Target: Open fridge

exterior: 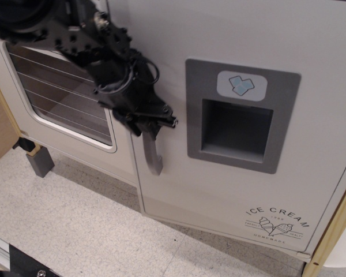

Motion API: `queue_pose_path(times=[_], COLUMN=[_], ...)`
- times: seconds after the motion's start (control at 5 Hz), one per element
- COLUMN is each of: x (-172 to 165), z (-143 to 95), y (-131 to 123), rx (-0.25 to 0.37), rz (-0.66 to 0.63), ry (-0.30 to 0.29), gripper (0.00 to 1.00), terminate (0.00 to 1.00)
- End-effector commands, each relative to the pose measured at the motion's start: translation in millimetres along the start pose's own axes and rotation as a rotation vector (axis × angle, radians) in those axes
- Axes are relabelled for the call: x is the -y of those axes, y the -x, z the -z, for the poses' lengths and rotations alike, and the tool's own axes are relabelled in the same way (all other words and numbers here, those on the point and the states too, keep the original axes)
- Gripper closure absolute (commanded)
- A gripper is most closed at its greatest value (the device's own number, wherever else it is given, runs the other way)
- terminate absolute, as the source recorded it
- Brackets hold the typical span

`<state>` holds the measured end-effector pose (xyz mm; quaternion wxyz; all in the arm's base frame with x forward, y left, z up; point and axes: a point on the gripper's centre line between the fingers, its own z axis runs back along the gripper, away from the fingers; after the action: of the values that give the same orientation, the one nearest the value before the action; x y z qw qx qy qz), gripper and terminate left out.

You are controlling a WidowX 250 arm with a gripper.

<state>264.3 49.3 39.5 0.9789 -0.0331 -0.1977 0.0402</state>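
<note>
The fridge door [219,190] is white, with a grey recessed dispenser panel [239,124], a blue ice-cube badge [241,85] and "ICE CREAM" print [275,222] at the lower right. Its left edge stands swung out from the cabinet, overlapping the oven door. My black gripper [145,124] is shut on the upper part of the vertical grey fridge handle [152,154]; only the handle's lower end shows below the fingers.
The white oven door [63,98] with the wire-rack window is at the left, partly behind my arm. A grey block foot [39,161] stands on the speckled floor [104,231]. A wooden post [334,231] runs along the right edge.
</note>
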Motion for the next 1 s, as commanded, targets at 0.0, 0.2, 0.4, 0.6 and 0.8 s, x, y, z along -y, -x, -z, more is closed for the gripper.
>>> queue_pose_path(times=[0.0, 0.2, 0.4, 0.6, 0.8], x=[-27.6, -66.3, -109.6, -126.3, -127.9], z=[-70.2, -95.6, -115.3, -119.6, -117.6], y=[21.9, 24.2, 9.3, -4.7, -26.8], rx=[-0.041, -0.091, -0.077, -0.018, -0.034], rz=[-0.005, -0.102, -0.260, -0.420, -0.521], ry=[-0.010, -0.069, -0.116, -0.174, -0.175], gripper=[0.00, 0.00, 0.00, 0.00, 0.00], terminate=[0.00, 0.00, 0.00, 0.00, 0.00])
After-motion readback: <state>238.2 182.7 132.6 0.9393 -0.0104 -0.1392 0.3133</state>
